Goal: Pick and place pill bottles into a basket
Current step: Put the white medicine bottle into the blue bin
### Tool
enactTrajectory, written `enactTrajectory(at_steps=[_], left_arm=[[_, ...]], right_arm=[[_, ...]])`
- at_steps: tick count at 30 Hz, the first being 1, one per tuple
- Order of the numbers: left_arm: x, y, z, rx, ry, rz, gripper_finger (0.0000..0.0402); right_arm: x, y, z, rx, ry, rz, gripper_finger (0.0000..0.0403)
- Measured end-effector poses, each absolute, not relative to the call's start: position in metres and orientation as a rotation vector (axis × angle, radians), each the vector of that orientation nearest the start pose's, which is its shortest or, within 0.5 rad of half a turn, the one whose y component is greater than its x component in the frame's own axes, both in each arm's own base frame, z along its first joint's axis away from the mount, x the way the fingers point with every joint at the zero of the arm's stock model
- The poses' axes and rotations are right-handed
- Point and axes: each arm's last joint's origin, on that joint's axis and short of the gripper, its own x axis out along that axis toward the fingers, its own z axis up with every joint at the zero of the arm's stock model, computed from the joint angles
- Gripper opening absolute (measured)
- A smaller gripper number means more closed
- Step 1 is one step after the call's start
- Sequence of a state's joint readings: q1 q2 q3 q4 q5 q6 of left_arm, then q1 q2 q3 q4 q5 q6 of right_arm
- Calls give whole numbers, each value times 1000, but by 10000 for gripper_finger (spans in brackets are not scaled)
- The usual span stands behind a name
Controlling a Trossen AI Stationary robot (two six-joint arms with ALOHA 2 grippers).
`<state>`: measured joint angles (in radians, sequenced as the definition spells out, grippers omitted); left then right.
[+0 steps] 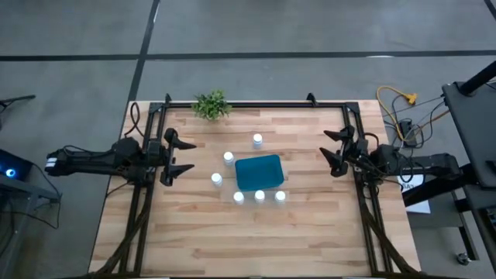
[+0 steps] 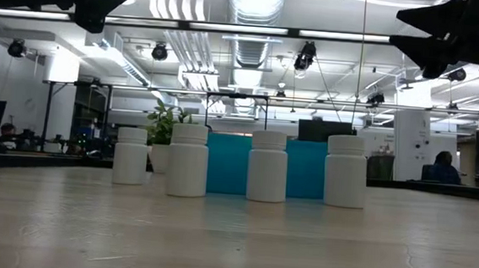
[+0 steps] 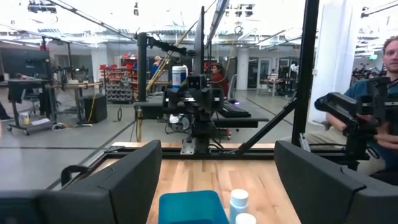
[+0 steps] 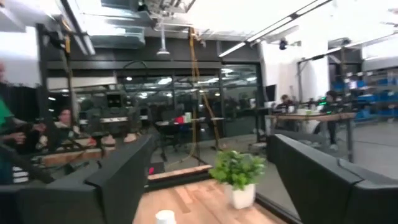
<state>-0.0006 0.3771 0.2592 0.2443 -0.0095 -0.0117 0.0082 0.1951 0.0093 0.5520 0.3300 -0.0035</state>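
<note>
Pill bottles (image 1: 239, 197): six small white capped cylinders, upright on the surface, ringing the basket from 12 anticlockwise round to 5 o'clock; none inside it.
Handling: probably light, rigid, smooth-walled; liable to tip or slip. Best taken across the body just below the cap.
Basket (image 1: 259, 172): teal bin at centre of surface (image 1: 232, 248), apparently empty.
Left tool (image 1: 180, 157): at 9 o'clock of basket, well apart, fingers wide, holding nothing.
Right tool (image 1: 333, 152): at 3 o'clock, well apart, fingers wide, holding nothing.
Plant (image 1: 211, 105): at 11 o'clock, on the far edge.
</note>
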Motion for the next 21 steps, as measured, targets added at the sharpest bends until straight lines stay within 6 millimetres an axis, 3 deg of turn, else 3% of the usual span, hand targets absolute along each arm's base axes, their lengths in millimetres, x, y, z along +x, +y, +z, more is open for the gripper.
enactTrajectory(at_steps=[6, 21], left_arm=[[121, 0, 243, -20, -125, 15, 295], [126, 1, 240, 11, -90, 42, 295]], right_arm=[[108, -8, 198, 47, -314, -287, 361], [117, -6, 197, 62, -300, -241, 342]])
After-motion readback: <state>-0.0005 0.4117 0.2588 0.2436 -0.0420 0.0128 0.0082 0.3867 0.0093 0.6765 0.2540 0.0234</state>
